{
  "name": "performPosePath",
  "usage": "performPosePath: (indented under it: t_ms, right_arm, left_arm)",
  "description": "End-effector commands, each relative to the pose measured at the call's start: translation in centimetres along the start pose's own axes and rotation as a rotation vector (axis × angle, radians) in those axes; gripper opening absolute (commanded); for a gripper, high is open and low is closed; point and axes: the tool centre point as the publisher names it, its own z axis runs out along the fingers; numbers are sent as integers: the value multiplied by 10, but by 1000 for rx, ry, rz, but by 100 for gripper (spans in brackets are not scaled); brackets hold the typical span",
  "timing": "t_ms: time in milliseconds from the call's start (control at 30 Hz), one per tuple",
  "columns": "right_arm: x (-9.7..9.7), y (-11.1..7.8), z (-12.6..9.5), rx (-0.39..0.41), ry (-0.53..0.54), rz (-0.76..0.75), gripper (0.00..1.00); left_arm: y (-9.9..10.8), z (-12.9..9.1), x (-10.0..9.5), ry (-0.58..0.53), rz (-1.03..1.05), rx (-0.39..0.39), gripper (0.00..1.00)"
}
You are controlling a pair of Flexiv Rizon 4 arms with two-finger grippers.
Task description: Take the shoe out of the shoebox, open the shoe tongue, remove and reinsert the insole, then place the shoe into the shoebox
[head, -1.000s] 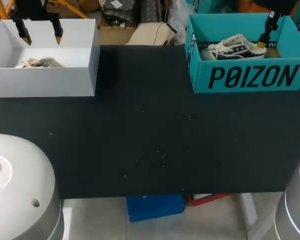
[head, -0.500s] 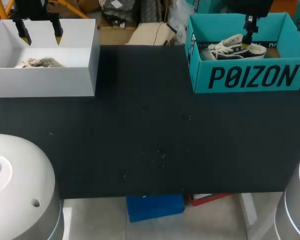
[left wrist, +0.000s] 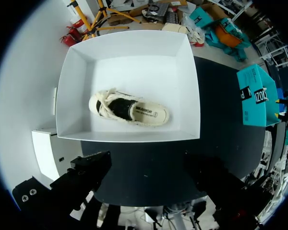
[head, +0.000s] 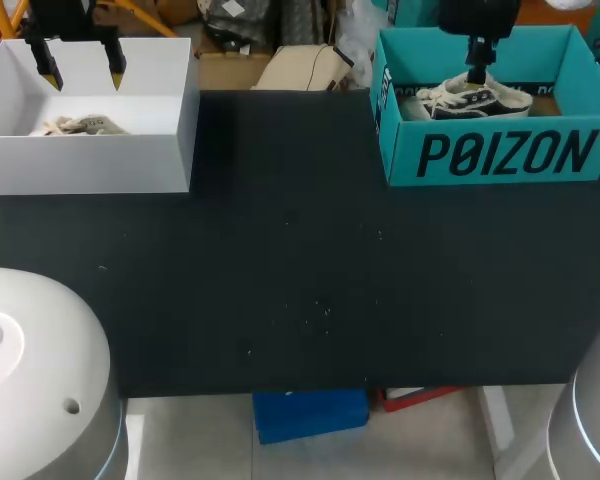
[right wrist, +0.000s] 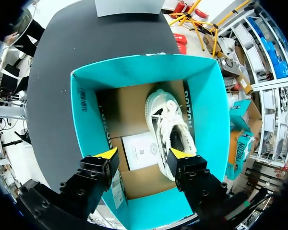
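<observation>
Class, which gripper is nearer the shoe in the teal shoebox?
Right. The right gripper hangs over the shoe in the teal shoebox; the left gripper is over the white box.

On the table (head: 300, 280), the left box (head: 80, 160) sits at the far left corner and the right box (head: 500, 155) at the far right corner, well apart. A shoe (head: 80, 125) lies in the left box, below the left gripper (head: 83, 78). A second shoe (head: 475, 100) lies in the right box beside a sheet (right wrist: 140, 147) on its floor, with the right gripper (head: 477, 75) above it.
</observation>
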Motion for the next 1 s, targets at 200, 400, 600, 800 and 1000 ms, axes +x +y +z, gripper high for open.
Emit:
performPosePath:
  t_ms: [200,400,600,800,1000]
  right_arm:
    - [-48,-13,55,6,84,8,47]
    - [-58,-30,83,23,102,16,44]
    - [-53,-44,101,29,120,36,42]
    - [-44,-51,114,24,136,38,40]
    - [-45,-54,129,26,137,42,34]
  left_arm:
    - [0,0,0,-1,0,-1,100]
    - [0,0,0,-1,0,-1,100]
    - [0,0,0,-1,0,-1,100]
    - [0,0,0,-1,0,-1,100]
    - [0,0,0,-1,0,-1,100]
